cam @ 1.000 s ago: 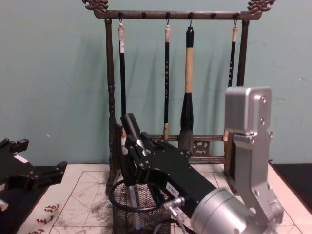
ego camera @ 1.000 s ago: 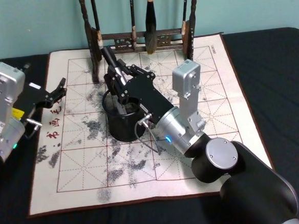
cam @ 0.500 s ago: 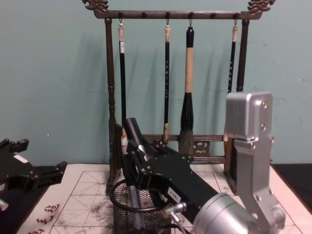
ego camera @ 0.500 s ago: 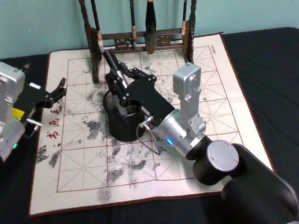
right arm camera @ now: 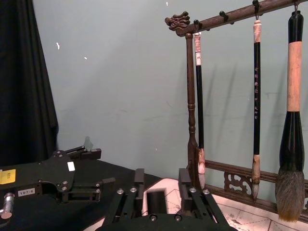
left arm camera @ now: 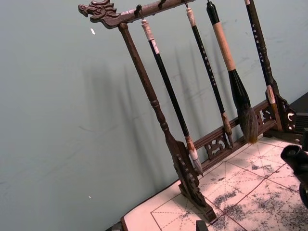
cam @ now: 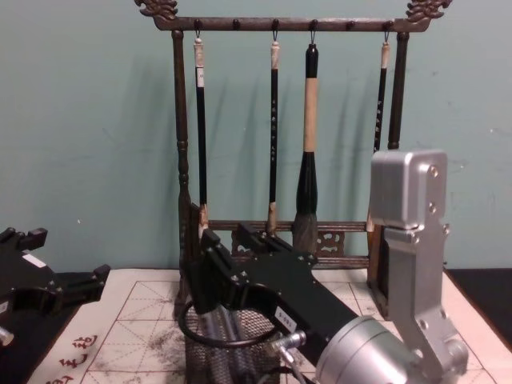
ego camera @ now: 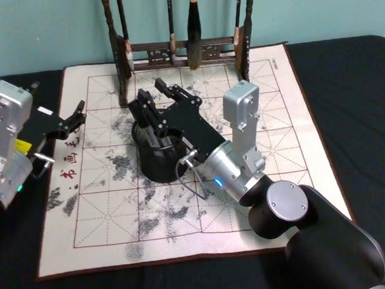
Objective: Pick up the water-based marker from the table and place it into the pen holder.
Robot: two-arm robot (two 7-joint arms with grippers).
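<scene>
The black wire-mesh pen holder [ego camera: 155, 165] [cam: 258, 350] stands on the white mat [ego camera: 105, 223] left of centre. My right gripper [ego camera: 153, 94] [cam: 227, 240] [right arm camera: 161, 179] hangs just above its rim, open, with its fingers spread to either side. The water-based marker [cam: 214, 336] stands inside the holder, showing light grey through the mesh. In the right wrist view its round dark top [right arm camera: 155, 199] sits low between the fingers, touching neither. My left gripper [ego camera: 77, 117] [cam: 60, 282] [right arm camera: 94, 167] rests open at the mat's left edge, holding nothing.
A tall dark wooden rack [ego camera: 173, 50] [cam: 276, 24] [left arm camera: 159, 115] with several hanging calligraphy brushes stands at the mat's far edge, close behind the holder. The right arm's silver links [ego camera: 244, 124] rise just right of the holder. Dark tabletop [ego camera: 348, 107] surrounds the mat.
The right gripper opened and let go of the marker. The marker, earlier tilted and sticking up above the fingers, has dropped into the pen holder. The left arm has not moved.
</scene>
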